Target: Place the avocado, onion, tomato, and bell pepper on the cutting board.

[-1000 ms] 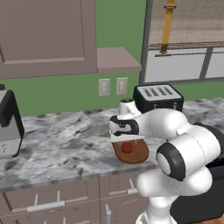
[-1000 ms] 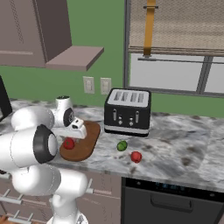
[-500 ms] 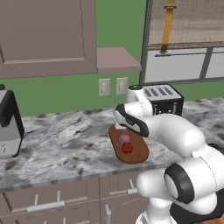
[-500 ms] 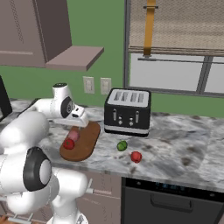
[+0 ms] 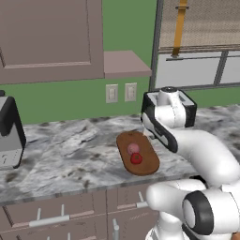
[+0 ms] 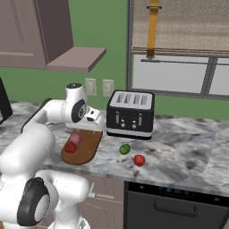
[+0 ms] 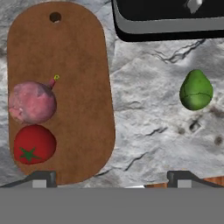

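The cutting board (image 7: 65,87) lies flat on the marble counter (image 5: 61,150), and two of the task's things are on it: the pinkish onion (image 7: 31,103) and, touching it on one side, the red tomato (image 7: 34,145) with a green star on top. In the right base view the board (image 6: 82,147) is left of the black toaster (image 6: 130,114). The avocado (image 6: 125,149) rests on the bare counter in front of the toaster, well apart from the board, and a small red fruit (image 6: 139,160), maybe the bell pepper, lies just beside it toward the counter edge.

Compared with one second ago, the arm stands differently: then the hand was low over the board and its body hid much of the wood, half a second ago it was already higher, and now the hand is raised above the far end of the board, so the whole board with both fruits shows in the left base view (image 5: 138,152). The onion and tomato are at the same places as half a second ago.

The arm bends up from the base and the hand points down at the counter. The jaws of the gripper (image 7: 111,177) stand wide open, the two tips far apart, and they hold nothing
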